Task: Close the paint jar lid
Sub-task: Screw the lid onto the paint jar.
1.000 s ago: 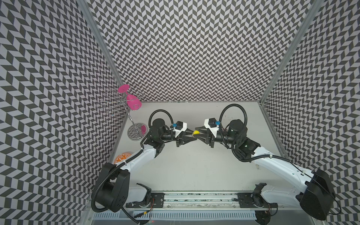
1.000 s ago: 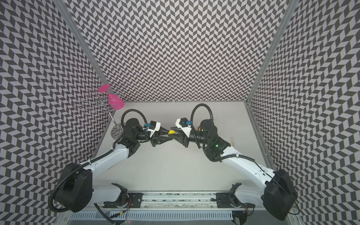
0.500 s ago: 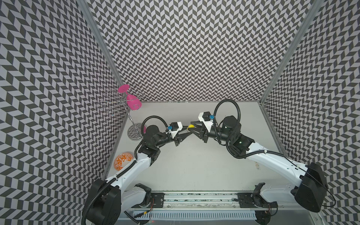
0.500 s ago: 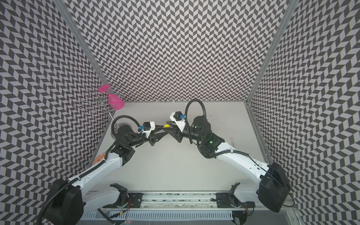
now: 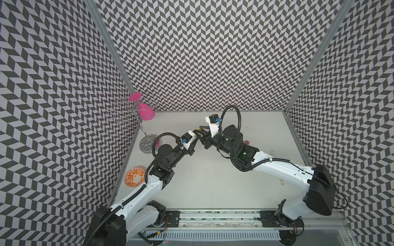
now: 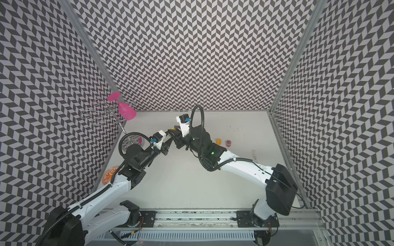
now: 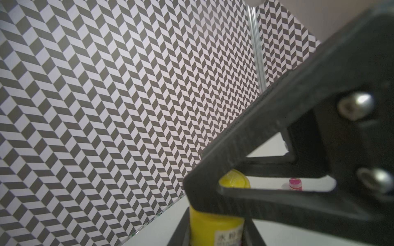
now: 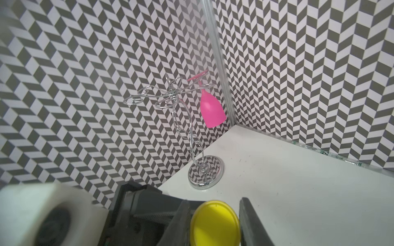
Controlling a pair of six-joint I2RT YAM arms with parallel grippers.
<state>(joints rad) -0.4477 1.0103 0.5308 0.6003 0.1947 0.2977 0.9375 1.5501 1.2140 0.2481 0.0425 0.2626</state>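
Low in frame, my left gripper [image 7: 216, 229] clamps the paint jar [image 7: 210, 221], right gripper [image 8: 214, 222] pinches the lid [image 8: 213, 216] — a tilted twist risks cross-threading.

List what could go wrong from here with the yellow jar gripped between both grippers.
1. The left gripper pinches the yellow jar, the right gripper its lid; a twist could make either slip and spill paint on the table.
2. The right arm reaches close past the orange jar and red jar on the table; a swing may topple them.
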